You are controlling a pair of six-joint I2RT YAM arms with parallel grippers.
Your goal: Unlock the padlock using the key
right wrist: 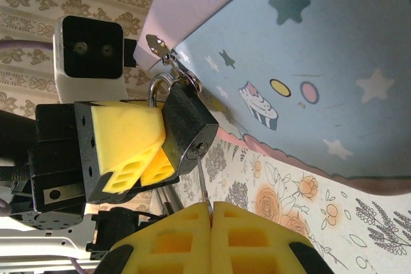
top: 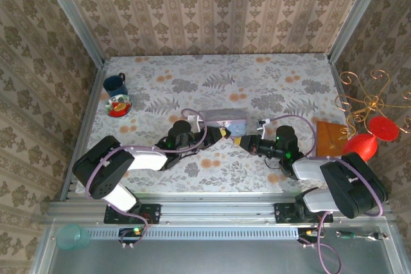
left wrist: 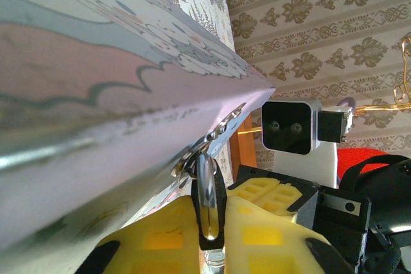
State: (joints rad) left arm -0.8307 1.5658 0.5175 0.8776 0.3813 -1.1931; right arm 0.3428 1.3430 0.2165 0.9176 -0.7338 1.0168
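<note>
Found the padlock point(right wrist: 186, 126) at the middle of the tin's front side, near the middle of the tabletop point(top: 257, 81), hooked by its shackle point(left wrist: 207, 190) through the hasp point(right wrist: 168, 62). Saw the left hand point(right wrist: 154, 152) pinching the dark body between its yellow fingers, keyhole end turned toward the other arm. Saw the right hand point(right wrist: 210, 213) pressed together on the key point(right wrist: 202, 187), leaving just the thin blade poking out past the fingertips. Traced that blade up to the keyhole, tip at or just inside the slot; could not tell how deep.

Judged the early steps done: key picked up, padlock steadied, blade lined up and brought to the keyhole. Judged the rest undone: pushing the blade fully home, turning it, popping the shackle. Noted both shackle legs seemingly seated in the body, so took the padlock as not yet open. Expected trouble from the thin blade bending or slipping in the pinch if turned before seating, and from the tin shifting under the push.
</note>
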